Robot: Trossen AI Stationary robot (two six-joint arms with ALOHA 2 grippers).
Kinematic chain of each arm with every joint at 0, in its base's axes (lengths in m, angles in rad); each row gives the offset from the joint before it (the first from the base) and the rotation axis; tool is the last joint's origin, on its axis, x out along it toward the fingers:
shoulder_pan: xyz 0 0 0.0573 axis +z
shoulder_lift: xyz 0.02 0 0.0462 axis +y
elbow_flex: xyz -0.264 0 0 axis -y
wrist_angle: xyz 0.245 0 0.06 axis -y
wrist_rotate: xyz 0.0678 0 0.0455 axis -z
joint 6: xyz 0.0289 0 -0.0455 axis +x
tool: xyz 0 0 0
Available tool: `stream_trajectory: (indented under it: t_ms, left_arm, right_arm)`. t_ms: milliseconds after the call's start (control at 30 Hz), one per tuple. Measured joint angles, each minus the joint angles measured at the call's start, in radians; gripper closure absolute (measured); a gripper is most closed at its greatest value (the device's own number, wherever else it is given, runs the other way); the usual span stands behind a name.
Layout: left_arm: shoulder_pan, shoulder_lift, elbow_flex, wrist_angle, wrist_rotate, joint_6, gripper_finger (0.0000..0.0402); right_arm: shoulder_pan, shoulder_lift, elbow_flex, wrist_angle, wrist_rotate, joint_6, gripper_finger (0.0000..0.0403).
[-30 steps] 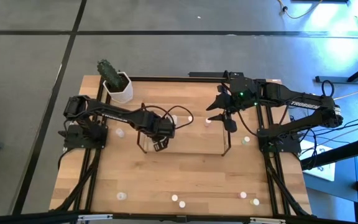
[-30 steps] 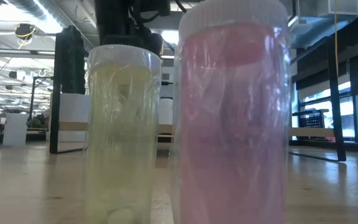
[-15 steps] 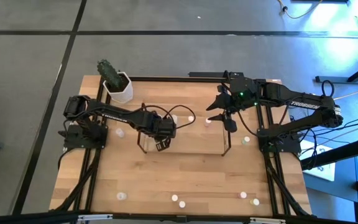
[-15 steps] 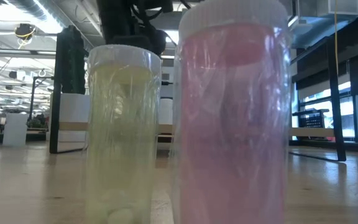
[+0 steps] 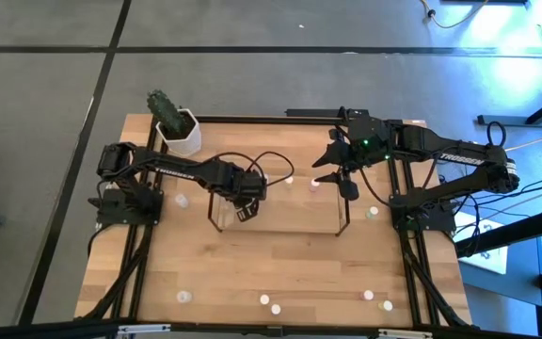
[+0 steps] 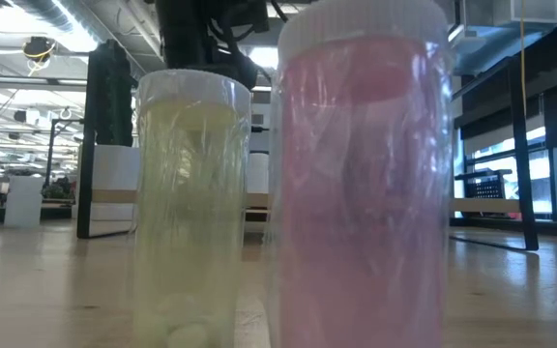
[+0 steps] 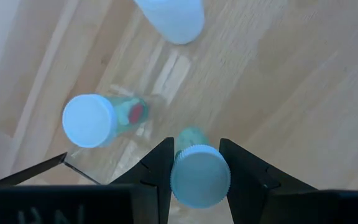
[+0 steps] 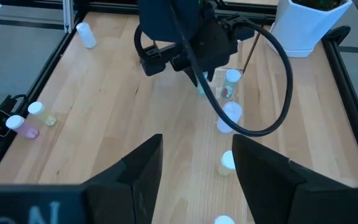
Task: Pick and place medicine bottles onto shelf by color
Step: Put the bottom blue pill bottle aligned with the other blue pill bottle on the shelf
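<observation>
Pinching a small pale greenish cylindrical medicine bottle with a round whitish cap [image 7: 199,176] between its two dark fingers [image 7: 159,168], the left gripper [image 5: 244,204] hangs over the near-left part of the clear rectangular wire-framed shelf [image 5: 280,202], which stands mid-table on the light wooden tabletop [image 5: 271,264]. Just beyond the held bottle, inside the shelf's glassy corner, stands another whitish-capped clear bottle with a red mark [image 7: 98,118], and a further pale bottle [image 7: 169,18] stands farther off. A black cable loops from the left arm over the shelf's back edge. The right gripper [image 5: 332,169] hovers by the shelf's right end, its fingers [image 8: 135,171] spread apart with nothing between them. More tiny pale bottles are scattered around the shelf: one left of it [image 5: 182,201], one right of it [image 5: 372,213], and a row along the table's near edge [image 5: 264,300]. From table level, a yellowish bottle [image 6: 190,203] and a pink bottle [image 6: 361,174] fill the view and block most of the shelf. A white hexagonal plant pot [image 5: 179,132] holding a dark green plant sits behind the shelf at the far-left corner. Grey floor with dark lines surrounds the table, and an open hall with ceiling lights lies beyond.
</observation>
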State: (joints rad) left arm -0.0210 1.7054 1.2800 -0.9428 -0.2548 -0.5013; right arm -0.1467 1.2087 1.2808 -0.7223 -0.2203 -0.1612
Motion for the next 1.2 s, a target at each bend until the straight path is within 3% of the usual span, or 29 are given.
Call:
stream_trajectory:
  t_ms: [633, 1200]
  left_arm:
    - [0.0, 0.0, 0.0, -0.004, 0.006, -0.011, 0.0293]
    - [0.001, 0.0, 0.0, -0.007, -0.014, -0.02, 0.0226]
  right_arm:
    - [0.0, 0.0, 0.0, 0.0, 0.0, 0.0, 0.0208]
    - [0.0, 0.0, 0.0, 0.0, 0.0, 0.0, 0.0208]
